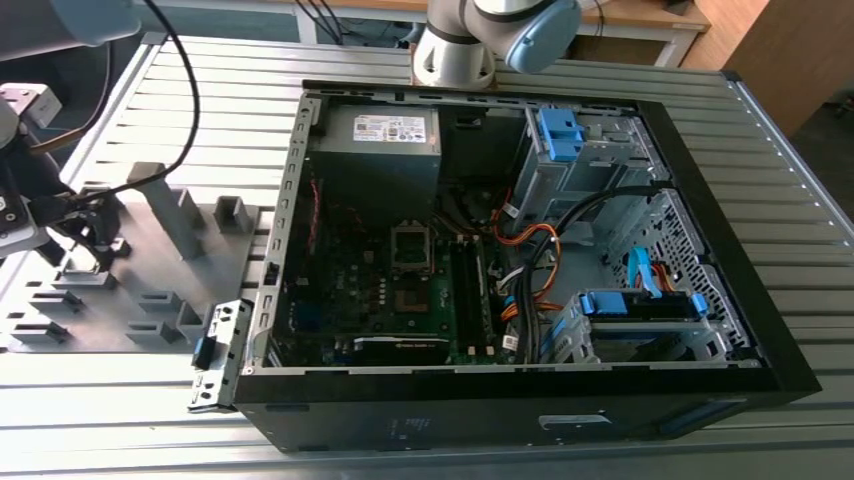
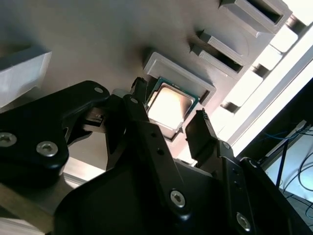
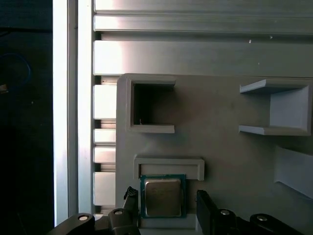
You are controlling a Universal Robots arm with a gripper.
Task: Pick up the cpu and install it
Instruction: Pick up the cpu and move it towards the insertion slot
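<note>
The cpu (image 3: pixel 163 197) is a small square chip with a silver-grey top and a green rim. It lies flat in a shallow grey holder (image 3: pixel 168 163) on the fixture tray (image 1: pixel 200 275), at the exterior view's left. My gripper (image 1: pixel 83 250) hangs low over it. In both wrist views the two black fingers straddle the chip (image 2: pixel 168 104), one on each side. The gripper (image 3: pixel 165 198) is open; a gap shows between one finger (image 3: pixel 203 201) and the chip's edge. The other finger (image 3: pixel 130 196) is at or very near the opposite edge.
An open computer case (image 1: pixel 747 330) lies on the slatted metal table, with a green motherboard (image 1: pixel 400 290) and its empty square socket (image 1: pixel 411 245) inside. Grey plastic blocks (image 1: pixel 174 210) stand on the tray around the gripper. Cables, drive cages and a power supply (image 1: pixel 387 128) fill the case.
</note>
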